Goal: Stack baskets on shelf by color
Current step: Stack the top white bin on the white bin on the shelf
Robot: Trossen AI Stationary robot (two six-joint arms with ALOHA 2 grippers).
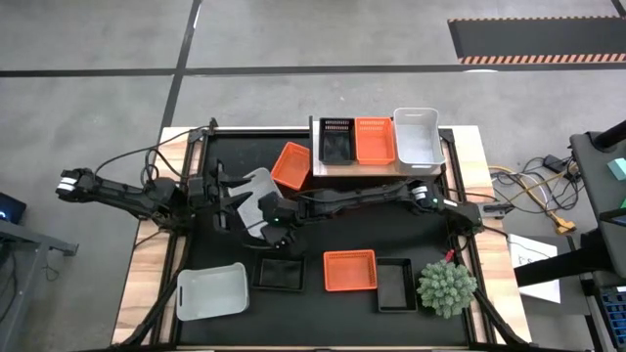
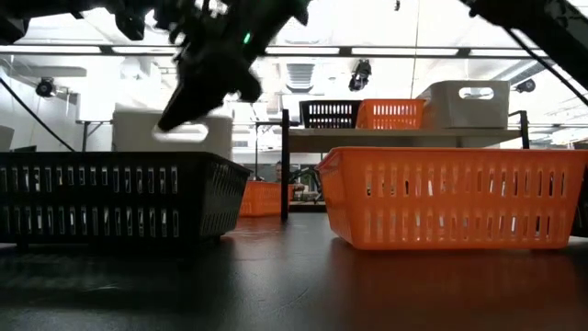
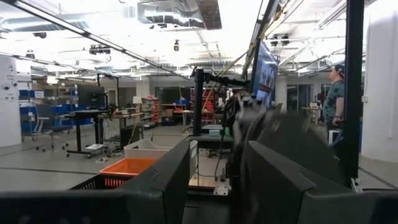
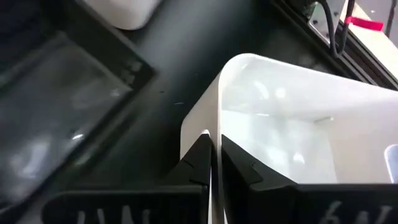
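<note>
Two dark, slim, jointed arms are showing black housings with pale silver-grey bands at some joints; thin black cables are trailing along the left arm. A small green light is glowing on the right gripper [image 1: 266, 217]; its fingers [image 4: 200, 163] are showing as flat, black and angular.

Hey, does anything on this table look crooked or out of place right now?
Yes. One orange basket sits askew beside the shelf edge instead of sitting straight. A white basket also hangs tilted, its wall pinched in the right pincer.
</note>
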